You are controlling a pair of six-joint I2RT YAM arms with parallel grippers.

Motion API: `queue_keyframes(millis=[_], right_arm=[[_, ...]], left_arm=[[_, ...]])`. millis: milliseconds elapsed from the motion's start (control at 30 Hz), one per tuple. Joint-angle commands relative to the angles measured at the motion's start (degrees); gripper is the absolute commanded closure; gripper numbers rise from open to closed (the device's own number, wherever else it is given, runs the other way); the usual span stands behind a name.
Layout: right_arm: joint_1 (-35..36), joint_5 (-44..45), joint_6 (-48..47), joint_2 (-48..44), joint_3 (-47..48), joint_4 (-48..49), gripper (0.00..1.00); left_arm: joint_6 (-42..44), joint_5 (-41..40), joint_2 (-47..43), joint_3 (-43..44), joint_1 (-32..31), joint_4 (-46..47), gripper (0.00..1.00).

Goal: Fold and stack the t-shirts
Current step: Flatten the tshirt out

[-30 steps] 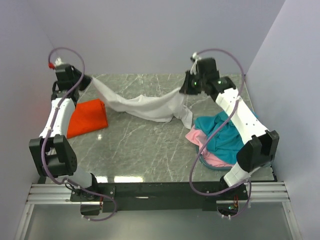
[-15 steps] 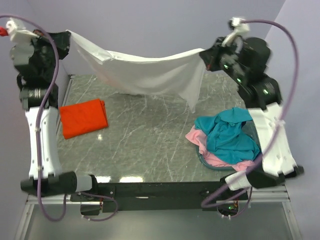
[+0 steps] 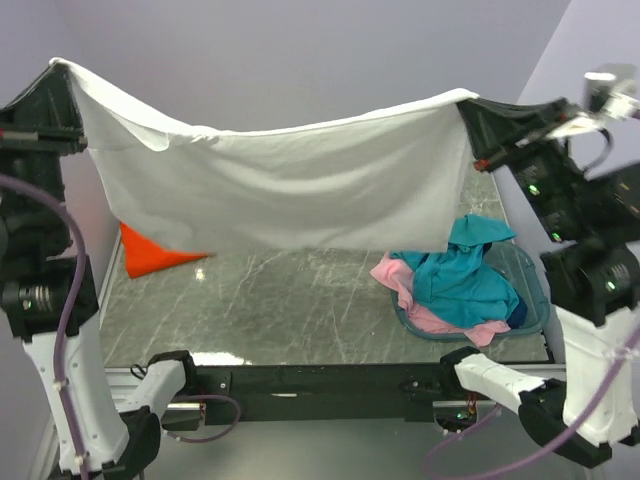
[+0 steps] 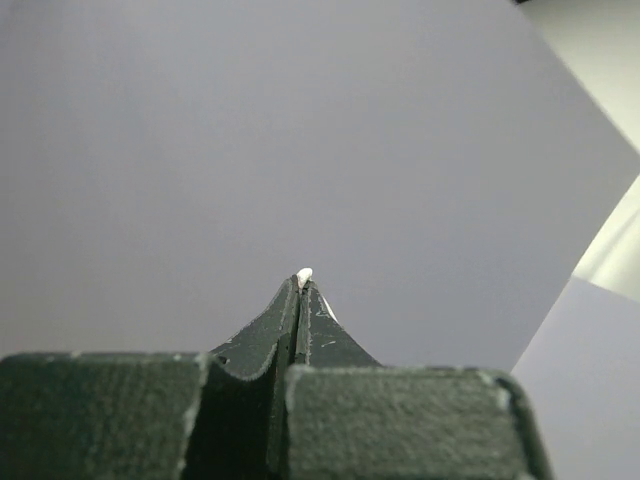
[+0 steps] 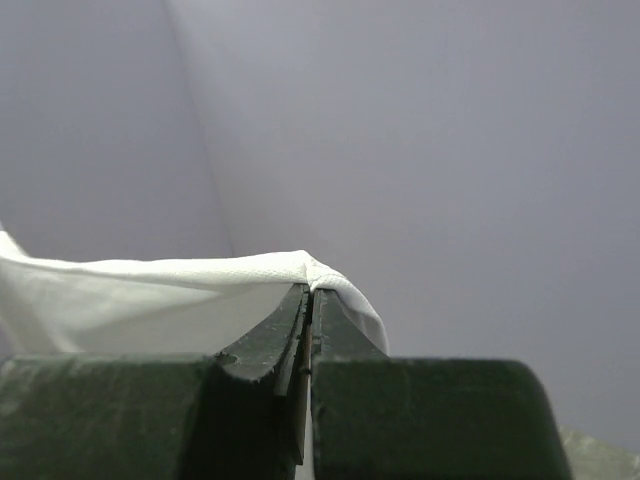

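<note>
Left pincer [image 3: 62, 70] is clamped shut on one top corner of the white t-shirt [image 3: 280, 185]; right pincer [image 3: 468, 100] is clamped shut on the other. The top external view shows the shirt stretched between them, hanging over the desk [image 3: 290, 300] and partly hiding the orange t-shirt [image 3: 150, 260]. The teal t-shirt [image 3: 465, 280] lies over the pink t-shirt [image 3: 395, 275] in the basket [image 3: 530, 290]. The left wrist view shows only a white sliver at the tips; the right wrist view shows fabric draped over them.
</note>
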Motion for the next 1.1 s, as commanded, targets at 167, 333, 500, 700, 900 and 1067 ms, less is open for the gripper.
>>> queue_keyframes(millis=[167,333,500,700,900,1067], right_arm=[[-0.2,0.9,-0.4,10.0,-4.7,0.8,1.0],[-0.3,2.7,-1.9,14.1,-3.2,-1.1,1.0],[-0.2,3.1,-1.7,14.1,-3.1,-2.1,1.0],[0.3,0.9,-1.2,10.3,-3.3,-2.8,1.0],[1.6,0.7,-2.2,5.0,-3.9,-2.4,1.0],[2.1,0.3,-3.7,0.6,-2.6,-2.2,1.0]], left_arm=[[1.3,8.9,14.9,-0.2,0.0,-7.7,1.0],[1.6,10.6,18.2,0.8,0.0,-9.8,1.0],[1.9,11.1,19.1,2.0,0.2,-10.9,1.0],[1.7,10.2,14.5,3.2,2.1,-12.1,1.0],[5.4,5.1,6.0,4.7,2.7,-13.6,1.0],[10.6,0.1,1.2,9.7,2.4,-16.0,1.0]])
